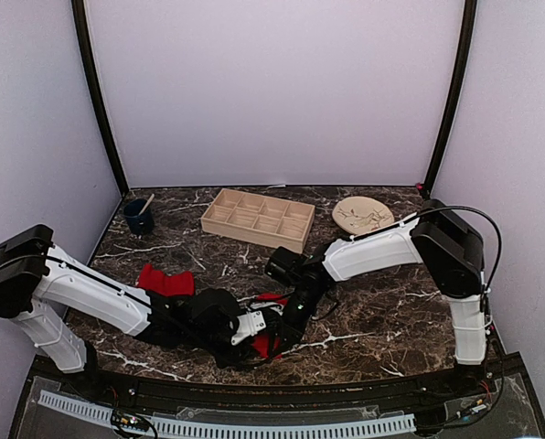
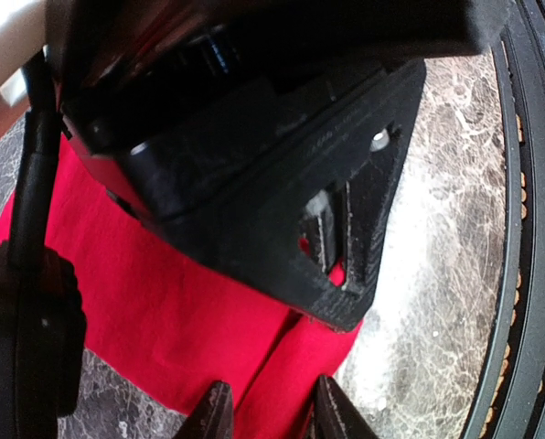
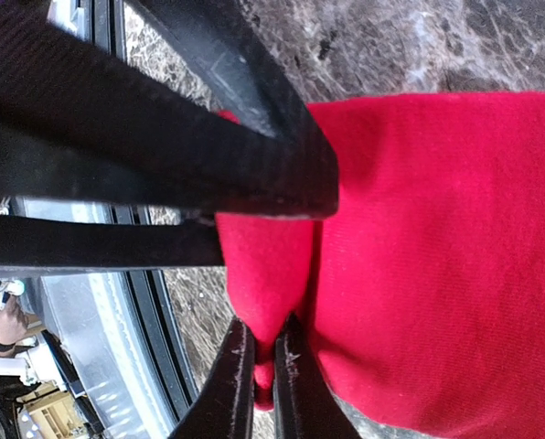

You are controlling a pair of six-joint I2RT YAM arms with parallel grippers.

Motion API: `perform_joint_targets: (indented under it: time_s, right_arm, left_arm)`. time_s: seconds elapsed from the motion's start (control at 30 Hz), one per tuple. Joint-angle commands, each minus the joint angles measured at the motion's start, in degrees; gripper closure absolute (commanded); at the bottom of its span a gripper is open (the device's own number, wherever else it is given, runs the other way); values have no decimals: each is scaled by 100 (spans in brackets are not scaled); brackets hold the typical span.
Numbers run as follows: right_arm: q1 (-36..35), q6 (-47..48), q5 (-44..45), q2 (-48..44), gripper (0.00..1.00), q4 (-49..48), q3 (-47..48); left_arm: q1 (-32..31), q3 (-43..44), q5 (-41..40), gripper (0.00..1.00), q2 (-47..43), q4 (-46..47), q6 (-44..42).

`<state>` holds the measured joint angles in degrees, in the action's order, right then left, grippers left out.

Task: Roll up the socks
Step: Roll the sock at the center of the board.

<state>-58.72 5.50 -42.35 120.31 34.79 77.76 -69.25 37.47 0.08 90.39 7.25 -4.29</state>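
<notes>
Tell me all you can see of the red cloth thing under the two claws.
It is a bright red sock of soft-looking cloth, lying mostly flat but creased on the marbled table near its front edge. The right gripper pinches a fold at its edge. The left gripper has its fingers either side of another fold.

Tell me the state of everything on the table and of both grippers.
Near sock: mostly flat, not yet rolled, one edge pinched.
Second sock: bunched, untouched.
Left gripper: partly open, closing on the near sock.
Right gripper: shut on a fold of the near sock.
Wooden tray: compartments look empty.
Blue cup: upright, stick inside.
Wooden plate: lying flat.
</notes>
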Motion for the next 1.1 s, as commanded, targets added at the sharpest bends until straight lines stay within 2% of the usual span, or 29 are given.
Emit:
perform_joint_targets:
  time_s: [0.0, 0.33, 0.67, 1.07]
  right_arm:
    - [44, 8, -6, 129, 92, 35, 29]
    - [80, 30, -52, 142, 92, 37, 38]
    - [114, -17, -28, 133, 90, 38, -14]
    - [247, -267, 178, -127, 75, -188, -273]
  left_arm:
    - [-27, 14, 176, 69, 255, -395, -128]
    - [-27, -1, 304, 79, 282, -492, 10]
    - [-27, 49, 291, 100, 463, -540, 133]
    - [-18, 21, 319, 100, 462, -578, 256]
